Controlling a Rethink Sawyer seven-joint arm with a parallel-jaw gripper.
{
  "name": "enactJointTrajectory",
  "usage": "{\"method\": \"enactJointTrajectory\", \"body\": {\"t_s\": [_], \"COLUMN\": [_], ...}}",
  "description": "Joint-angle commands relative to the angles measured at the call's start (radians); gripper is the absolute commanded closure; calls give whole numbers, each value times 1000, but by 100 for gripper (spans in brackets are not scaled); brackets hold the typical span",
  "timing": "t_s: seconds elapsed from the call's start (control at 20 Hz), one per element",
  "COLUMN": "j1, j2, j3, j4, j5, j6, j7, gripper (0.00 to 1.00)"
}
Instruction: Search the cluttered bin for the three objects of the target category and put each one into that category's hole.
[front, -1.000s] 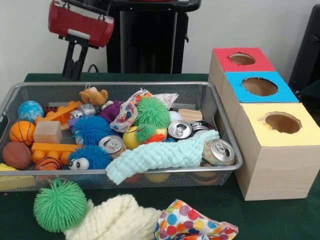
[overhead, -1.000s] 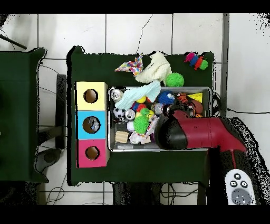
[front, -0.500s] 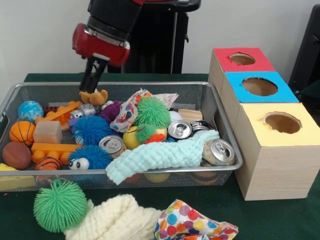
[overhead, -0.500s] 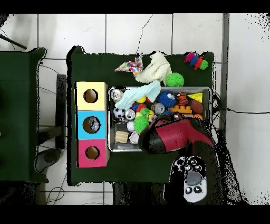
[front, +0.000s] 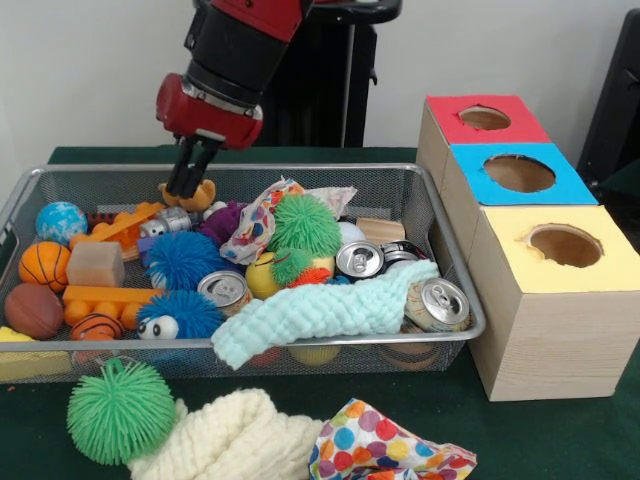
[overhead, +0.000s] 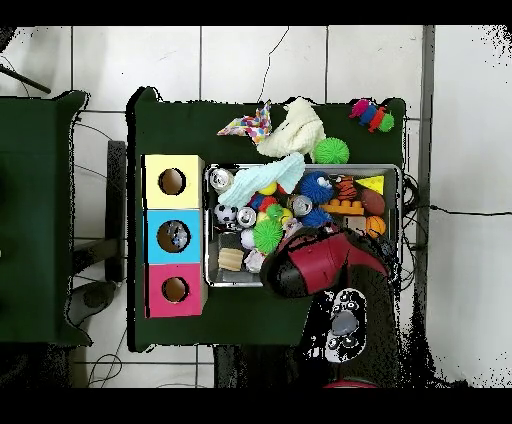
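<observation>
My arm enters the front view from twelve o'clock and slopes down toward seven o'clock. Its black forearm section ends in a red wrist housing. Below the housing hangs my pincer (front: 188, 183), its two dark fingers (front: 184, 166) pointing downward, tilted slightly toward seven o'clock and drawn close together with only a thin slit between them. In the overhead view the red wrist housing covers the pincer completely.
</observation>
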Motion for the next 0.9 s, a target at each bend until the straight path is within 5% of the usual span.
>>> {"method": "enactJointTrajectory", "body": {"t_s": [0.05, 0.3, 0.55, 0.7, 0.9], "j1": [-5, -8, 67, 96, 74], "j2": [62, 65, 135, 177, 167], "j3": [-55, -50, -127, -157, -103], "j4": [-71, -77, -119, -99, -65], "j5": [-22, -10, -51, 34, 181], "j6": [-59, -41, -51, -73, -37], "j7": [168, 127, 163, 275, 327], "gripper": [100, 100, 100, 100, 100]}}
